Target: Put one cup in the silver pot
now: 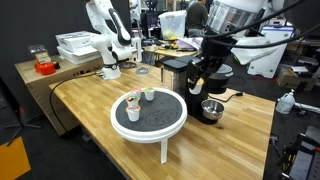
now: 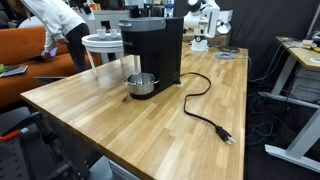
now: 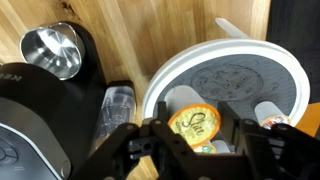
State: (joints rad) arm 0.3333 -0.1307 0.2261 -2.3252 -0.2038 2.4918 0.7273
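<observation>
In the wrist view my gripper [image 3: 197,135] is shut on the cup [image 3: 194,124], a small cup with a yellow-orange foil lid and an orange edge, held above the round tray. The silver pot [image 3: 52,50] is at the upper left, beside the black coffee machine. It also shows in both exterior views [image 1: 211,108] [image 2: 142,84]. In an exterior view my gripper [image 1: 200,86] hangs next to the coffee machine, just above and left of the pot. The cup itself is small but visible there.
The black coffee machine [image 1: 180,72] [image 2: 155,50] stands next to the pot, and its power cord [image 2: 200,105] trails over the wooden table. The white round tray table [image 1: 160,128] carries a pink-red cup [image 1: 133,102] and three other cups [image 1: 148,95]. Another robot [image 1: 108,40] stands at the back.
</observation>
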